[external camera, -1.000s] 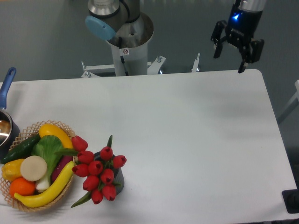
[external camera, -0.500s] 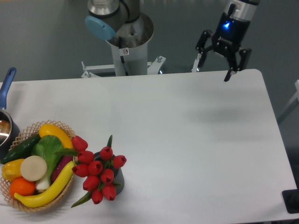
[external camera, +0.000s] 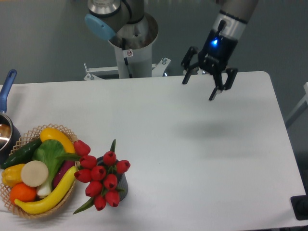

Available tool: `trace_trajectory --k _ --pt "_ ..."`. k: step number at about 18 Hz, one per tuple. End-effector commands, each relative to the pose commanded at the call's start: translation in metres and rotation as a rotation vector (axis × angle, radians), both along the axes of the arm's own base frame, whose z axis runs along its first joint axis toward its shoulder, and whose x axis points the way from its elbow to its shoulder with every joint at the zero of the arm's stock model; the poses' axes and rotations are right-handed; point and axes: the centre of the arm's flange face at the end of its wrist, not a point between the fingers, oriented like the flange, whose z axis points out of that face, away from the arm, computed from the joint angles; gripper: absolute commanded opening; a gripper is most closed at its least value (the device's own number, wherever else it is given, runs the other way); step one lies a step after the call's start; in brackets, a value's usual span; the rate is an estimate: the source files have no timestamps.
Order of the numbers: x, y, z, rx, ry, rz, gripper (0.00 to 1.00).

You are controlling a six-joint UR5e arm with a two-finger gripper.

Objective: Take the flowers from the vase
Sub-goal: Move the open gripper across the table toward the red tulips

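The flowers (external camera: 100,176), a bunch of red tulip buds with green leaves, stand in the vase (external camera: 121,185), a short dark cylinder near the table's front left; the buds hide most of it. My gripper (external camera: 198,89) hangs in the air over the back right part of the table, far from the flowers. Its black fingers (external camera: 214,91) are spread wide apart with nothing between them. A blue light glows on its wrist.
A wicker basket (external camera: 29,132) of fruit and vegetables sits just left of the flowers, touching the buds. A pot with a blue handle (external camera: 6,86) is at the left edge. The arm's base column (external camera: 131,53) stands behind the table's back edge.
The gripper has moved left and down, from beyond the table's back right corner to above the table's back right area. It stays open. The flowers have not moved.
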Motion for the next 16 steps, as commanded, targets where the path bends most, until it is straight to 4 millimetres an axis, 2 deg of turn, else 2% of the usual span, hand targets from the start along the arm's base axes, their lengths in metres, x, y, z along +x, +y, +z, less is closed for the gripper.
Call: trace_trajectory --k 3,6,8,10,16 --pt "0.01 0.031 -0.012 0.049 -0.022 -0.059 1.0" --pt "0.024 0.053 -0.021 0.065 -0.041 -0.107 1.0" --pt "0.031 0.065 -0.017 0.111 -0.079 -0.112 1.0" --pt "0.028 0.072 -0.016 0.15 -0.132 -0.094 1.0" --pt "0.039 0.109 -0.043 0.168 -0.139 -0.162 1.0"
